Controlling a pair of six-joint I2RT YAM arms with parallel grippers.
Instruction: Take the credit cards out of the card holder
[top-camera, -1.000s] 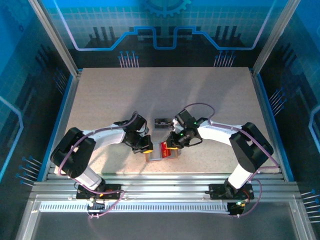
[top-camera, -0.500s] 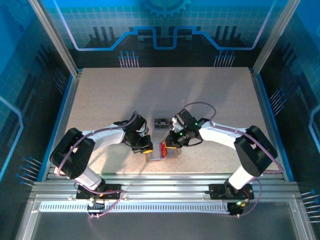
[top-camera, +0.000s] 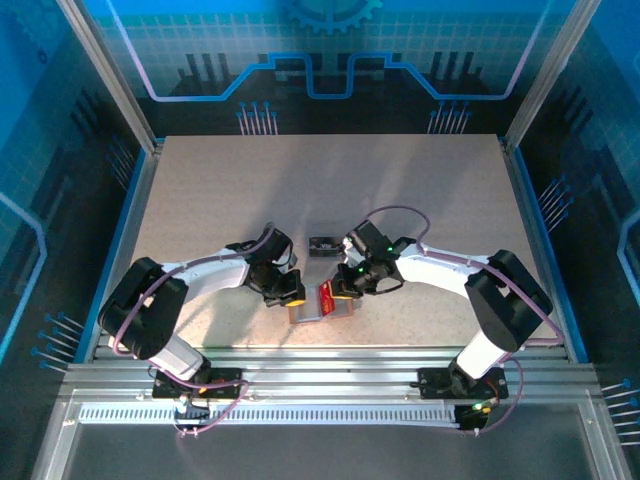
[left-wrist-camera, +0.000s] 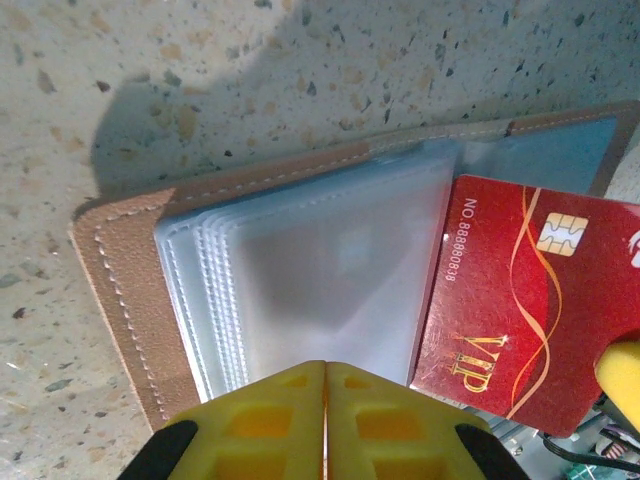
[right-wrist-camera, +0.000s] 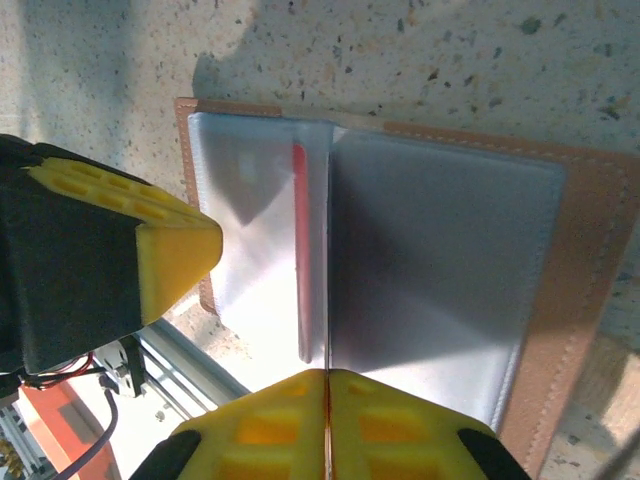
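Note:
The salmon-pink card holder (top-camera: 310, 314) lies open near the table's front edge, its clear sleeves facing up (left-wrist-camera: 130, 260) (right-wrist-camera: 580, 260). My left gripper (top-camera: 288, 292) is shut, and its yellow tips (left-wrist-camera: 325, 368) rest on the holder's sleeve stack. My right gripper (top-camera: 345, 288) (right-wrist-camera: 327, 374) is shut on the red credit card (left-wrist-camera: 520, 300), a VIP card with a gold chip, held over the holder's right half. In the right wrist view that red card (right-wrist-camera: 298, 250) runs edge-on, straight out from between my fingers. One right finger (left-wrist-camera: 620, 372) covers the card's lower corner. A dark card lies on the table just behind the holder.
A small dark card sits just behind the holder. The aluminium rail (top-camera: 320, 360) runs close along the front edge of the table, right below the holder. The left gripper's finger (right-wrist-camera: 160, 250) stands close beside the red card.
My right gripper has shifted slightly left with the red card, which now stands more on edge over the holder. The left gripper has stayed on the sleeves.

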